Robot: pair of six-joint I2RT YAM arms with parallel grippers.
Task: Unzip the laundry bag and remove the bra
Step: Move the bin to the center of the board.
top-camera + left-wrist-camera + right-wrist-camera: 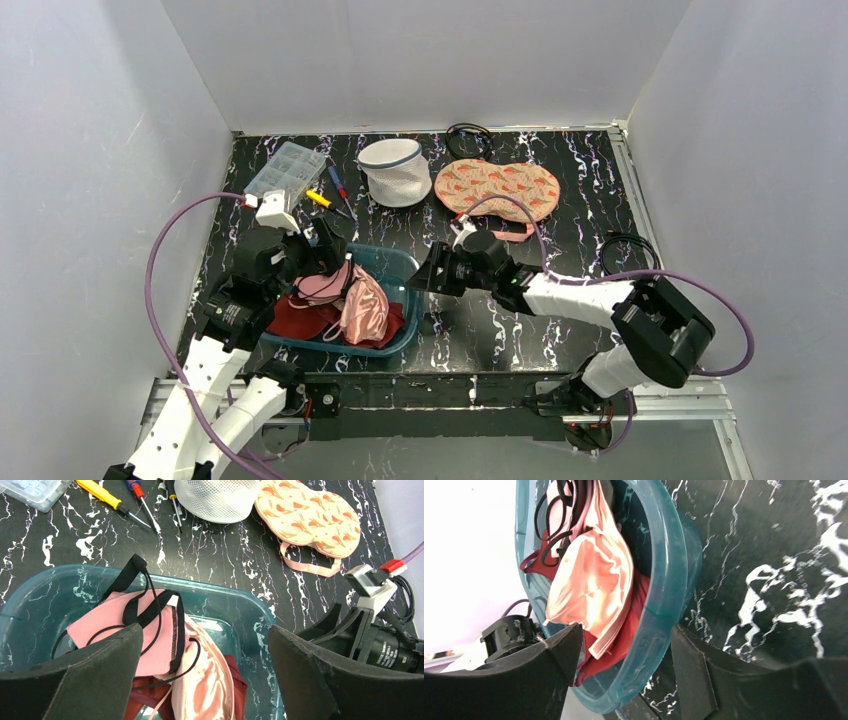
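Sitting at the back of the desk (480, 340), the laundry bag (395, 172) stood well apart from both arms (blue-grey trim around its rim). The left fingers (90, 680) hung spread above the garments (360, 305) in the teal basin (405, 262); the right fingers (524, 680) straddled its rim, apart.

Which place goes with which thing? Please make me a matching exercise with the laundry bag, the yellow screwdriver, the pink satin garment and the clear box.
Things:
1. laundry bag
2. yellow screwdriver
3. pink satin garment
4. clear box

Places:
A. inside the teal tub
B. near the far left corner of the table
C. just left of the patterned pouch
D. between the clear box and the laundry bag

Pairs: 1-C, 2-D, 3-A, 4-B
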